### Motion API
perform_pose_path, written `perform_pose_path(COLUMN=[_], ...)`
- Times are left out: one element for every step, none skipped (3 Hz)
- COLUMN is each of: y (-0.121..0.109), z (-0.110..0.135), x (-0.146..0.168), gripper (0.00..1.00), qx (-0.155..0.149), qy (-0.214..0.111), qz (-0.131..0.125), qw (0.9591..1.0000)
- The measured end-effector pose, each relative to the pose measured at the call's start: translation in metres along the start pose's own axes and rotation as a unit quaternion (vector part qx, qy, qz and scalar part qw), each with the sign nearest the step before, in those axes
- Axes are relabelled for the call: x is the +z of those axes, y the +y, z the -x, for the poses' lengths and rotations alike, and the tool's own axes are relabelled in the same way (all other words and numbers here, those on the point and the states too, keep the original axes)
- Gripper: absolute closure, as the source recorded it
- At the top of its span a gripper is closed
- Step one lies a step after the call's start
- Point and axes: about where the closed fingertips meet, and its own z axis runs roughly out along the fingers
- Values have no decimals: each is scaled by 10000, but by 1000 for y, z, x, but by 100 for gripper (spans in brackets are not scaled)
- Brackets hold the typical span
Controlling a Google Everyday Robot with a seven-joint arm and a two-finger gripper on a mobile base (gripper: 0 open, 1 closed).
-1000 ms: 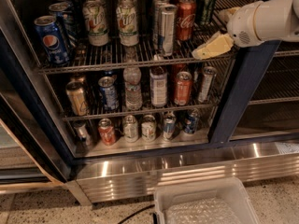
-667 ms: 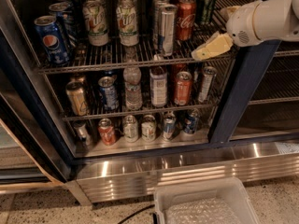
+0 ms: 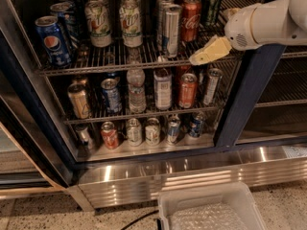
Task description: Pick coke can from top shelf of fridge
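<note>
Your end effector [image 3: 200,56] hangs at the right end of the top shelf [image 3: 120,63], its pale yellow tip low over the front rail. You cannot tell from this view whether it is wide or narrow, but it holds nothing. The white arm [image 3: 268,20] reaches in from the right edge.

The coke can [image 3: 191,18] stands upright on that shelf, up and slightly left of the end effector. It is near but not touching, and set further back than the front rail. You can read white script on one red can only.

Just left of it stand two slim silver-and-blue cans [image 3: 170,30], one behind the other. Next come two pale green-labelled cans [image 3: 130,24], then at least two blue Pepsi cans [image 3: 53,41] at the far left. One dark green can [image 3: 212,4] stands behind and to the right of the coke can.

On the middle shelf [image 3: 139,114] you can count five cans and one clear bottle [image 3: 136,87] in the front row. The bottom row shows six small cans [image 3: 152,131].

The fridge [image 3: 244,95] has a dark blue frame. One white bin [image 3: 211,195] sits on the floor in front.
</note>
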Motion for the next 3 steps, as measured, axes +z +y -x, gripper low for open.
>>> perform_pose_path(y=[0,0,-1], z=[0,4,1], x=[0,-3,-10], gripper=[0,0,0], qx=[1,131,366], qy=[-1,-85,-253], qz=[-1,-215,-519], qw=[10000,9996,9977])
